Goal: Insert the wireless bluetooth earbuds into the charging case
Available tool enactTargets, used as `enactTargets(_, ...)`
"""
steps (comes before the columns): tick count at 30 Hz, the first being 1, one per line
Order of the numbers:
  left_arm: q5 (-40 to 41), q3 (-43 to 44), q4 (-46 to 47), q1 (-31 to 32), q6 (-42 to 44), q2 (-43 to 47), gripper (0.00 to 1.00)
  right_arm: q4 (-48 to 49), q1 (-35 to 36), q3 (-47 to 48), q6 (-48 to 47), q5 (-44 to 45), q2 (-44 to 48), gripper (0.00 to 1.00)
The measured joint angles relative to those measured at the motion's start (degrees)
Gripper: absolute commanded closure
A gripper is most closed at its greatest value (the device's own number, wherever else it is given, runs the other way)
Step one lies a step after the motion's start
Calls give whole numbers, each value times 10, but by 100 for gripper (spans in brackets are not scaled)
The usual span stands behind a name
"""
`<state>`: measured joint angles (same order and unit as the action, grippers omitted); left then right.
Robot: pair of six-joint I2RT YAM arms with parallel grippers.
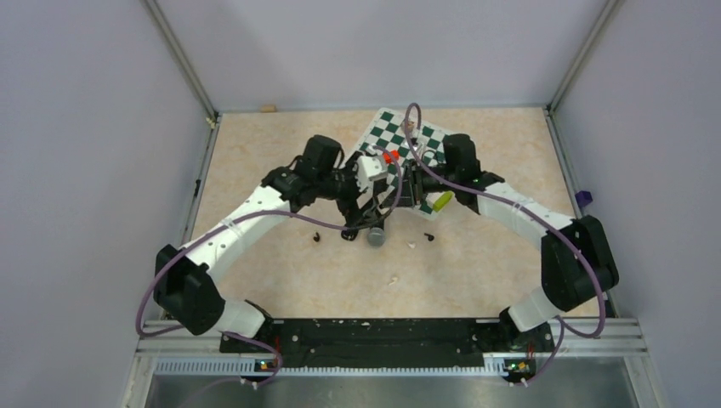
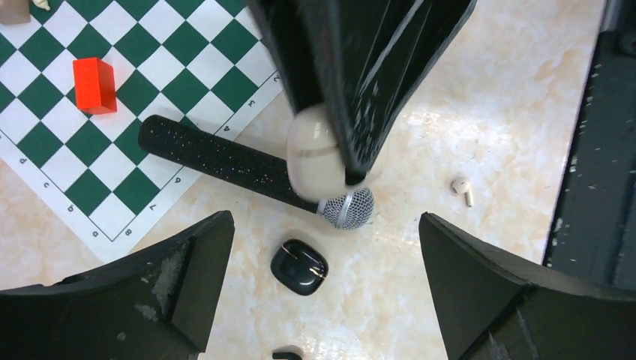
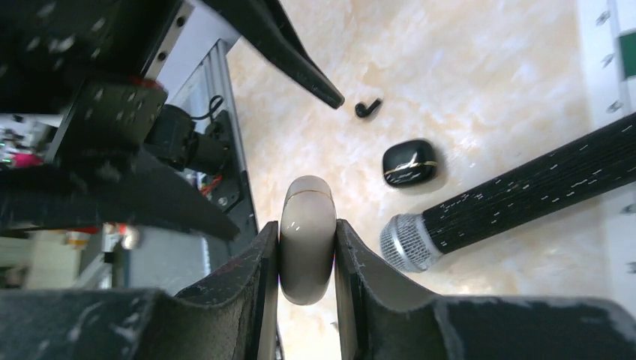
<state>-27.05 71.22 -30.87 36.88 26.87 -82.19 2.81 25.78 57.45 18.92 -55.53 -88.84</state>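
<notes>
My right gripper (image 3: 307, 226) is shut on an off-white charging case (image 3: 307, 240), closed and held above the table; the case also shows in the left wrist view (image 2: 316, 154). My left gripper (image 2: 324, 247) is open and empty, hovering over a closed black charging case (image 2: 299, 266). The black case also shows in the right wrist view (image 3: 409, 163). One black earbud (image 1: 316, 239) lies left of the grippers, another (image 1: 428, 237) to the right. An off-white earbud (image 2: 463, 187) lies on the table, and a second off-white earbud (image 1: 394, 279) lies nearer the bases.
A black microphone (image 2: 225, 161) with a silver mesh head (image 2: 349, 208) lies partly on a green-and-white chessboard (image 2: 135, 45), close to both cases. A red block (image 2: 94, 85) stands on the board. A yellow-green block (image 1: 442, 201) lies beside the right gripper.
</notes>
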Motion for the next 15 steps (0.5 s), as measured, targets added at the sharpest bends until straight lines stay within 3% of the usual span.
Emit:
enactTargets(5,-115,3,-14,-72,-12,15,1,-65,-9,40,-79,14,53,86)
enactTargets(11,-229,89,-106,-74,10,-23,1,-88,-3,63,-162,21,127,86)
enactTargets(15,-316,121,-134,-75,17,-60,2,-51,3,21,-186,22,169,85)
